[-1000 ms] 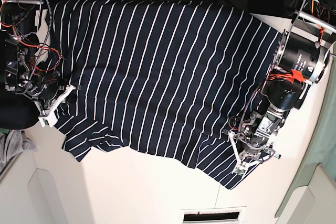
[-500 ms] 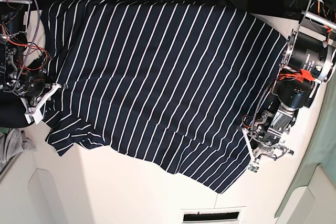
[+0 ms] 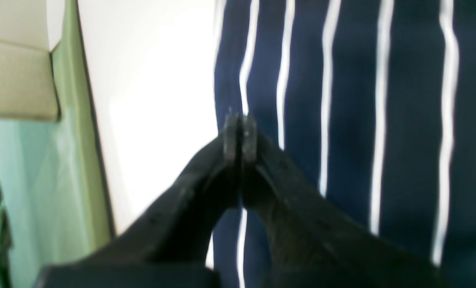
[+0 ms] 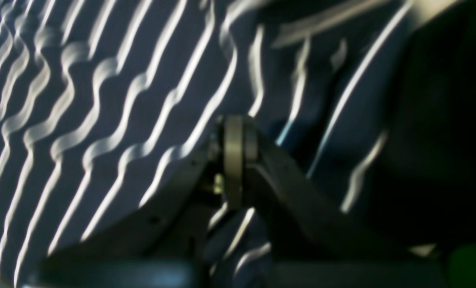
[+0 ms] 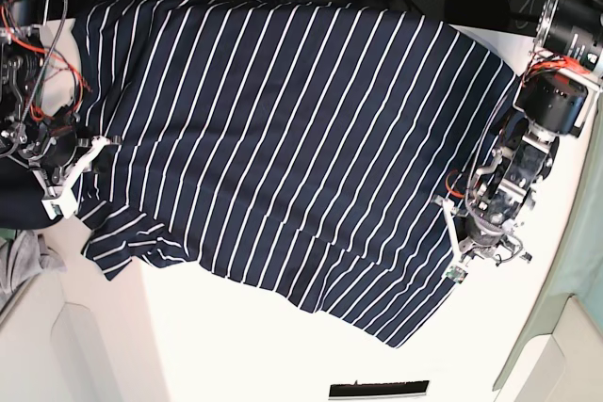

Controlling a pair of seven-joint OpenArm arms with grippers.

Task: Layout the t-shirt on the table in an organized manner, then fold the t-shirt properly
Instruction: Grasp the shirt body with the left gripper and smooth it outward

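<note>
Overhead, the shirt [image 5: 283, 148] lies spread across the white worktop [image 5: 236, 355], filling the frame from 9 to 3 o'clock, its stripes running on a slant; one edge sags toward 6 o'clock, and a rumpled sleeve juts out at about 8 o'clock; the left claw [image 5: 456, 261] sits at the shirt's edge near 4 o'clock, the right claw [image 5: 64, 193] at the opposite edge near 9 o'clock; a grey cloth [image 5: 19, 265] shows at 8 o'clock, off the shirt.

From the left wrist, the left claw [image 3: 240, 136] is pinched tight, its tips meeting right at the shirt's [image 3: 362, 120] border, fabric apparently caught between them; the cloth runs flat from centre out to 3 o'clock, bare worktop [image 3: 150, 100] lies toward 10 o'clock, and a green strip [image 3: 74, 160] runs down at 9 o'clock.

From the right wrist, blurred, the right claw [image 4: 236, 160] is likewise clamped, with striped fabric bunched below its tips; the shirt [image 4: 102, 120] ripples in waves toward 9 o'clock and falls into dark folds toward 2 o'clock.
</note>
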